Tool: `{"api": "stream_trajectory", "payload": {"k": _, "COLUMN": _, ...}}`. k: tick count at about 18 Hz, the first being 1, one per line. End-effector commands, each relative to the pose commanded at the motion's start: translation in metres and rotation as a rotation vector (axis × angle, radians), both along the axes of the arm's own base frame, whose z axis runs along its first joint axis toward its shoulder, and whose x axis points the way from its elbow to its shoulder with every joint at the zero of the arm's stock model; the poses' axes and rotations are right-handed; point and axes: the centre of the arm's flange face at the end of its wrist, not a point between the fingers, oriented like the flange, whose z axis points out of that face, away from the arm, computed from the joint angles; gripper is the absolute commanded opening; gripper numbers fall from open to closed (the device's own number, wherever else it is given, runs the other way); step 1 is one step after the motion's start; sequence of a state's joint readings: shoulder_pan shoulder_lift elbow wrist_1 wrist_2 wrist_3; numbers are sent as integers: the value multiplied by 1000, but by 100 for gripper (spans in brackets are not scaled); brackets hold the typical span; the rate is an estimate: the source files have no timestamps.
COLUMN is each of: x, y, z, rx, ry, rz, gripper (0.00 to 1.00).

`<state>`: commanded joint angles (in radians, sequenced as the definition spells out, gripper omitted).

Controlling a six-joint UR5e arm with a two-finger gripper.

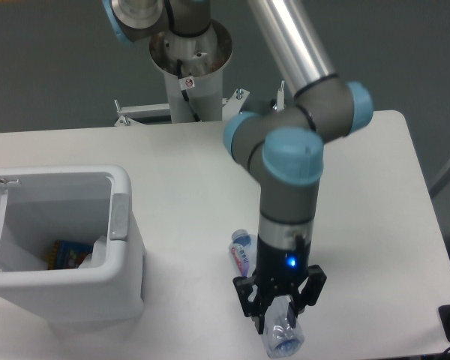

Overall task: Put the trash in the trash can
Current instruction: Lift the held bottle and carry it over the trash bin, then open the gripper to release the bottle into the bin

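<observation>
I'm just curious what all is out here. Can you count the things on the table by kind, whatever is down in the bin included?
Plastic bottle: 1, held in the gripper
White bin with open lid: 1
Items inside the bin: 2, a colourful one and a white one; neither is clear enough to identify
Total: 4
</observation>
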<state>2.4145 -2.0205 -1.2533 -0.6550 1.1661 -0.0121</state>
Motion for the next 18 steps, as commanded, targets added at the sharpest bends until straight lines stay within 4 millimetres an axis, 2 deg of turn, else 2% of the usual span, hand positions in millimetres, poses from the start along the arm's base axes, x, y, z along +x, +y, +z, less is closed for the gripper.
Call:
{"api": "stream_trajectory", "payload": {"k": 2, "x": 29, "y": -12, "z": 55, "rx": 90, "ry": 18, "rz": -51, "gripper": 57}}
{"api": "stream_trajectory", "payload": {"k": 3, "x": 37, "y": -15, "z": 72, "rx": 114, "ry": 30, "rz": -64, "gripper": 56}}
{"api": "stream_trajectory", "payload": {"k": 5, "x": 51, "y": -21, "z": 95, "rx": 143, "ry": 51, "rz": -81, "gripper": 56}}
{"api": "stream_trajectory", "payload": {"k": 8, "x": 99, "y": -6, "z": 118, "rx": 173, "ry": 78, "rz": -164, "gripper": 56}}
{"api": "stream_trajectory", "payload": {"k": 10, "x": 120, "y": 3, "z": 117, "rx": 171, "ry": 79, "rz": -201, "gripper": 56}}
{"api": "stream_trajectory", "payload": {"k": 11, "x": 149, "y": 15, "z": 113, "rx": 168, "ry": 71, "rz": -249, "gripper": 56}}
{"api": "stream_trajectory", "payload": {"k": 12, "x": 168, "y": 22, "z": 111, "rx": 166, "ry": 64, "rz": -277, "gripper": 56}}
{"api": "stream_trajectory", "payload": {"k": 13, "x": 188, "y": 31, "z": 98, "rx": 148, "ry": 48, "rz": -309, "gripper": 56}}
{"api": "stream_trajectory", "payload": {"k": 15, "x": 212, "y": 40, "z": 77, "rx": 113, "ry": 70, "rz": -382, "gripper": 56}}
{"api": "stream_trajectory", "payload": {"k": 18, "x": 235, "y": 50, "z": 50, "rx": 73, "ry": 94, "rz": -467, "gripper": 57}}
